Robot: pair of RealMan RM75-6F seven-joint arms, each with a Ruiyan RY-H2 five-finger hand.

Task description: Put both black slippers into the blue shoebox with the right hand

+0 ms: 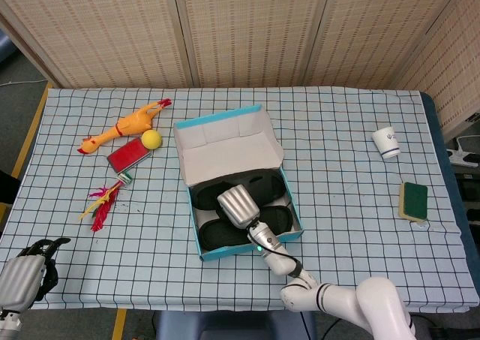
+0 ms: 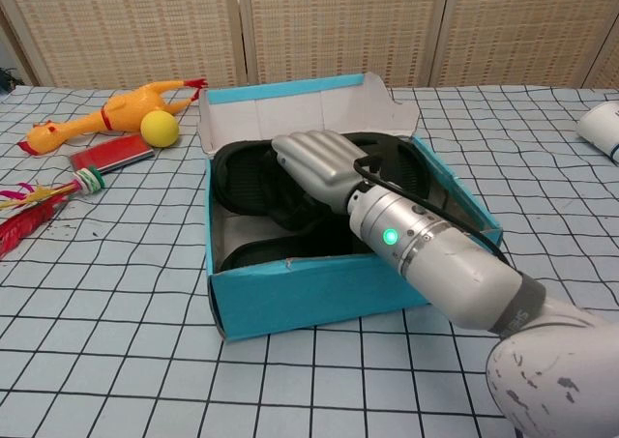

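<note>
The blue shoebox [image 1: 288, 237] [image 2: 319, 298] stands mid-table with its lid [image 1: 225, 141] tipped back. Both black slippers lie inside it. The near slipper [image 1: 223, 237] [image 2: 276, 252] rests flat along the front wall. The far slipper [image 1: 208, 196] [image 2: 242, 172] lies behind it, slightly raised on one side. My right hand [image 1: 238, 206] [image 2: 314, 165] reaches down into the box, its fingers curled around the far slipper's strap. My left hand [image 1: 28, 275] hangs off the table's front left corner, loosely curved and holding nothing.
Left of the box lie a rubber chicken [image 1: 124, 122] [image 2: 106, 117], a yellow ball [image 1: 152, 138] [image 2: 160, 128], a red flat block [image 1: 129, 154] and a feathered toy [image 1: 105, 201]. Far right are a white cup [image 1: 387, 142] and a green sponge [image 1: 413, 200].
</note>
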